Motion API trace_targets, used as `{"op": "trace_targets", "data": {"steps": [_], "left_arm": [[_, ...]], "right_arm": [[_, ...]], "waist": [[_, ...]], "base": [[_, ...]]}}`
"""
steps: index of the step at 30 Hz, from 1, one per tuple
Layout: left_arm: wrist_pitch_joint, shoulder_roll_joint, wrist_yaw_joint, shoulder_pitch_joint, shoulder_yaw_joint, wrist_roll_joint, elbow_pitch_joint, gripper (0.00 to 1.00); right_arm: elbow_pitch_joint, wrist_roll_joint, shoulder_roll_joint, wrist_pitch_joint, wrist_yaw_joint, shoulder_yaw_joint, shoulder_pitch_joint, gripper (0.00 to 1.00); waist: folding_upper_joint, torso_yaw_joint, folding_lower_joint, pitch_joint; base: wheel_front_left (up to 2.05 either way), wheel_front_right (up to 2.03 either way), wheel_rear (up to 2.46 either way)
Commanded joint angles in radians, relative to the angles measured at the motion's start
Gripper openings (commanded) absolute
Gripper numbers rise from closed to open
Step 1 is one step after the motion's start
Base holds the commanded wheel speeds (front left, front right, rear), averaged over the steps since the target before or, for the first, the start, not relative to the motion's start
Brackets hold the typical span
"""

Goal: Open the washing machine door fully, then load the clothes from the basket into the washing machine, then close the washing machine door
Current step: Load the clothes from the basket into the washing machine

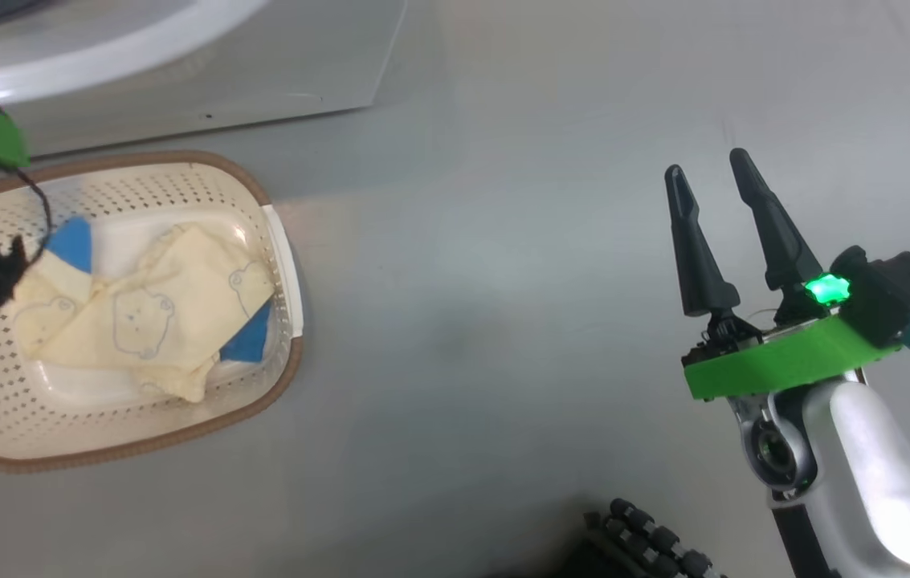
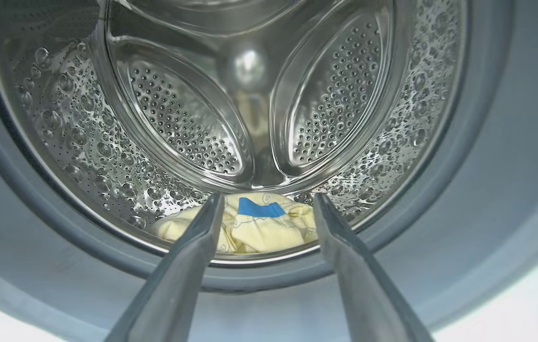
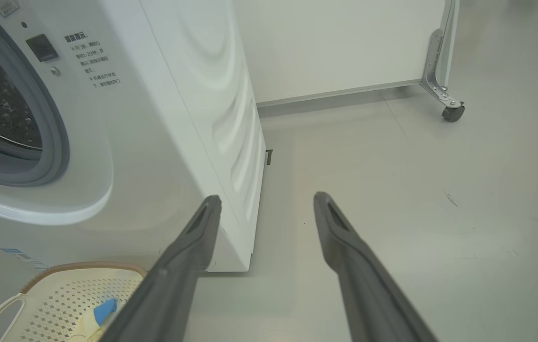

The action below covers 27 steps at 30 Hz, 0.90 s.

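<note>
A pale grey floor (image 1: 503, 281) filled the head view, with the basket (image 1: 266, 401) at centre left holding cream-yellow clothes (image 1: 149, 313) with bear outlines and blue patches, just below the white washing machine (image 1: 181, 80) at the upper left. At the right of that view the right gripper (image 1: 708, 164) hung over bare floor, fingers spread wide and empty. In the left wrist view the left gripper (image 2: 268, 198), likewise wide and empty, pointed into the steel drum (image 2: 178, 118), where one garment (image 2: 259, 232) lay at lower centre.
</note>
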Motion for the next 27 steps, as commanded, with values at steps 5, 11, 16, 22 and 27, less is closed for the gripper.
{"op": "trace_targets", "data": {"steps": [5,11,16,22,27], "left_arm": [[-0.046,-0.009,0.083,0.183,0.011,0.005,-0.127,1.00],[-0.064,-0.046,0.127,0.382,-0.011,0.018,-0.228,1.00],[-0.070,-0.094,0.133,0.500,-0.031,0.016,-0.277,1.00],[-0.071,-0.146,0.127,0.614,-0.041,0.033,-0.286,1.00],[-0.071,-0.175,0.116,0.688,-0.044,0.044,-0.284,1.00]], "right_arm": [[-0.019,-0.045,-0.008,-0.009,-0.003,-0.012,0.061,1.00],[-0.013,-0.083,-0.008,-0.009,-0.003,-0.037,0.105,1.00],[-0.009,-0.123,-0.008,-0.009,-0.003,-0.062,0.143,1.00],[-0.003,-0.165,-0.008,-0.009,-0.003,-0.077,0.182,1.00],[0.001,-0.189,-0.008,-0.009,-0.003,-0.085,0.214,1.00]], "waist": [[-0.0001,0.063,0.0001,-0.126],[-0.0001,0.102,0.0001,-0.215],[-0.0001,0.144,0.0001,-0.283],[-0.0001,0.176,0.0001,-0.368],[-0.0001,0.202,0.0001,-0.424]], "base": [[0.00,0.00,0.00],[0.00,0.00,0.00],[0.00,0.00,0.00],[0.00,0.00,0.00],[0.00,0.00,0.00]]}}
